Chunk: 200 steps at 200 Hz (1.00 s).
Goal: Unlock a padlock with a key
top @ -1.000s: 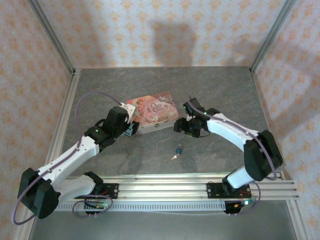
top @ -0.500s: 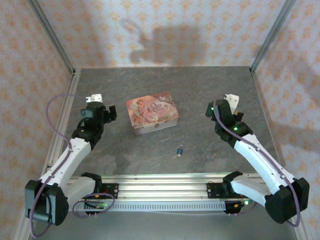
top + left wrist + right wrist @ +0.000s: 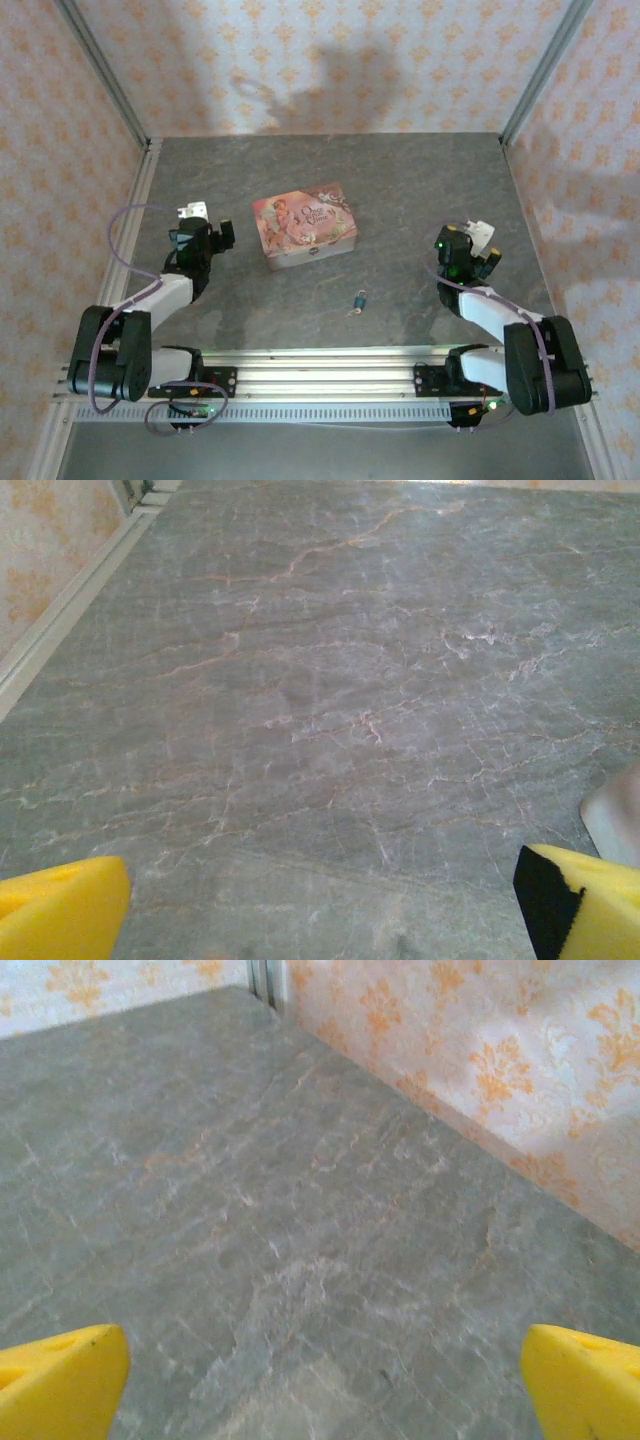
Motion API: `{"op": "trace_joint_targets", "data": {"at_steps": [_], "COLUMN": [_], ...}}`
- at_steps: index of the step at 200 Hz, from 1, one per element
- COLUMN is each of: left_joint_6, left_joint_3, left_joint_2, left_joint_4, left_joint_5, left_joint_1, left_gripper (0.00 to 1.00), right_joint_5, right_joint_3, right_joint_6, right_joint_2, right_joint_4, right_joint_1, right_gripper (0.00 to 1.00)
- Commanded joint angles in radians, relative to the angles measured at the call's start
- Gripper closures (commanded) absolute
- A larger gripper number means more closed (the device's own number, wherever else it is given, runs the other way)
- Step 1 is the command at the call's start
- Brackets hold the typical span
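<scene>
Padlock (image 3: 359, 298) lies on tabletop (image 3: 420, 180) at approx 5 o'clock of pink tin (image 3: 305, 228). The key (image 3: 350, 313) is just beside it at 7 o'clock; can't tell if inserted. Left fingers (image 3: 208, 222) spread wide & empty at tin's 9 o'clock. Right fingers (image 3: 485, 242) also apart, empty, at tin's 3 o'clock, well apart from padlock.

Lettering on the pink tin (image 3: 305, 232) is unreadable
</scene>
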Motion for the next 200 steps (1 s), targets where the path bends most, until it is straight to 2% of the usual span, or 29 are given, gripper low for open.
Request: {"op": "trace_joint_targets", "data": {"at_steps": [1, 27, 45, 66, 74, 87, 98, 109, 119, 200], "left_joint_6": [0.057, 0.069, 0.074, 0.075, 0.072, 0.073, 0.075, 0.074, 0.075, 0.074], "left_joint_3": [-0.035, -0.036, -0.019, -0.016, -0.011, -0.01, -0.012, -0.013, -0.013, -0.011], "left_joint_2": [0.043, 0.129, 0.205, 0.214, 0.21, 0.211, 0.211, 0.211, 0.212, 0.211], "left_joint_4": [0.218, 0.293, 0.325, 0.33, 0.311, 0.313, 0.318, 0.321, 0.321, 0.319], "left_joint_5": [0.005, 0.024, 0.039, 0.034, 0.033, 0.033, 0.033, 0.033, 0.034, 0.033], "left_joint_1": [0.003, 0.003, 0.003, 0.003, 0.003, 0.003, 0.002, 0.002, 0.003, 0.002], "left_gripper": [0.0, 0.0, 0.0, 0.0, 0.0, 0.0, 0.0, 0.0, 0.0, 0.0], "right_joint_5": [-0.066, -0.151, -0.214, -0.269, -0.257, -0.234, -0.224, -0.226, -0.227, -0.231], "right_joint_3": [-0.022, -0.031, 0.018, 0.025, 0.021, 0.063, 0.054, 0.069, 0.058, 0.062], "right_joint_6": [-0.058, -0.081, -0.106, -0.135, -0.142, -0.108, -0.117, -0.108, -0.116, -0.114], "right_joint_2": [0.074, 0.189, 0.213, 0.312, 0.339, 0.299, 0.325, 0.306, 0.317, 0.311], "right_joint_4": [0.28, 0.418, 0.349, 0.424, 0.488, 0.331, 0.394, 0.333, 0.374, 0.355], "right_joint_1": [-0.038, -0.065, -0.067, -0.066, -0.066, -0.069, -0.069, -0.069, -0.069, -0.069], "right_gripper": [0.01, 0.0, 0.01, 0.01, 0.0, 0.01, 0.01, 0.01, 0.01, 0.01]}}
